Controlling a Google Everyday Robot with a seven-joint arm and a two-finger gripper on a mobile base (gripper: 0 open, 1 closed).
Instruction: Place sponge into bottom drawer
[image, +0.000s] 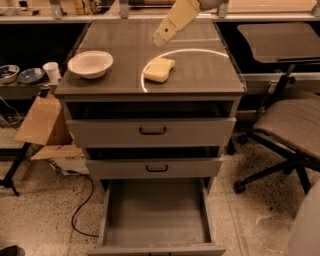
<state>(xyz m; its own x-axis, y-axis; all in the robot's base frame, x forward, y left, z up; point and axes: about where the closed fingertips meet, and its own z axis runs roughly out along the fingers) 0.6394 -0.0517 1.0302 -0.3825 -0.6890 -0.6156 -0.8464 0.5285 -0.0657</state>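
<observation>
gripper (161, 36) hovers behind sponge (159, 69), evidently lining up a grasp; its opening cannot be told. bottom drawer (156, 212) stands open to receive.

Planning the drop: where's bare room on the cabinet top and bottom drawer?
Free: whole bottom drawer floor; cabinet top right of the sponge; a strip between it and the white bowl. Tightest in front of the sponge, near the cabinet's front edge.
</observation>
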